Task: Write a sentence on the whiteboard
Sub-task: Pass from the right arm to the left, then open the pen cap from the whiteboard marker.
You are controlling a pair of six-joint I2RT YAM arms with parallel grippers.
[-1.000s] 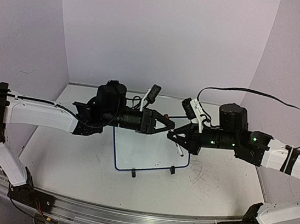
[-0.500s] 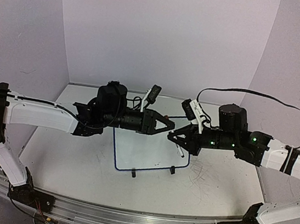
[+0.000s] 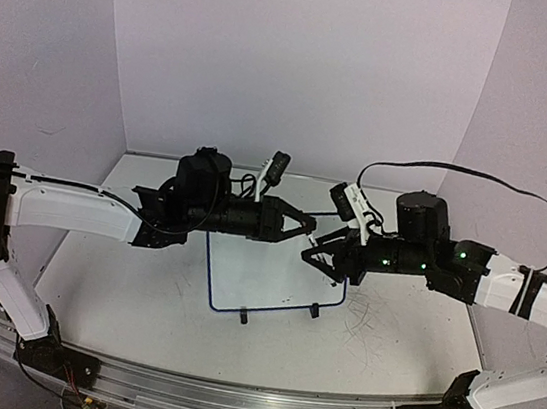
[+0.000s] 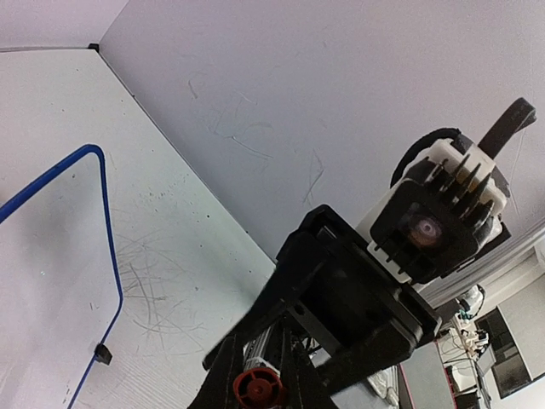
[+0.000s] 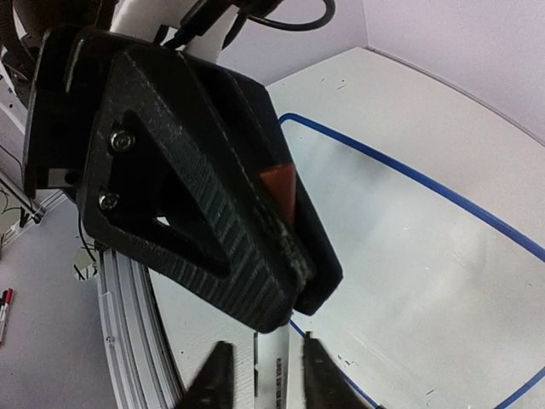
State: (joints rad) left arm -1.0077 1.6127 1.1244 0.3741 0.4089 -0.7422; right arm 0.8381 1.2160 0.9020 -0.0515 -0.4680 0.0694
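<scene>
While both arms meet in mid-air above the board, the job stands like this:

Board: small rectangular whiteboard (image 3: 261,282) with a thin dark-blue rim lies flat on the large scuffed white tabletop (image 3: 388,331), between the arms and below their tips, its two small black feet (image 3: 243,315) towards the near edge.
Writing: none shows. The bare part of the whiteboard is blank in the overhead and in both wrist views; the strip under the grippers is hidden.
Marker: white-barrelled marker (image 5: 272,368) with a red end (image 4: 256,388) hangs between the two tool tips, clear of the board.
Left gripper (image 3: 308,230): black fingers closed tight about the marker's red end; a red sliver shows pinched between them in the right wrist view.
Right gripper (image 3: 309,258): fingers stand apart on either side of the white barrel with a thin gap on each side, so they look loosened rather than clamped.
Step in hand: probably a hand-over, or the cap coming off; which one I cannot tell.
Done: marker fetched and raised over the work area.
Left: almost everything. The tip must be bared if it is capped, one gripper must take a firm writing hold, and the whole sentence must be written.
</scene>
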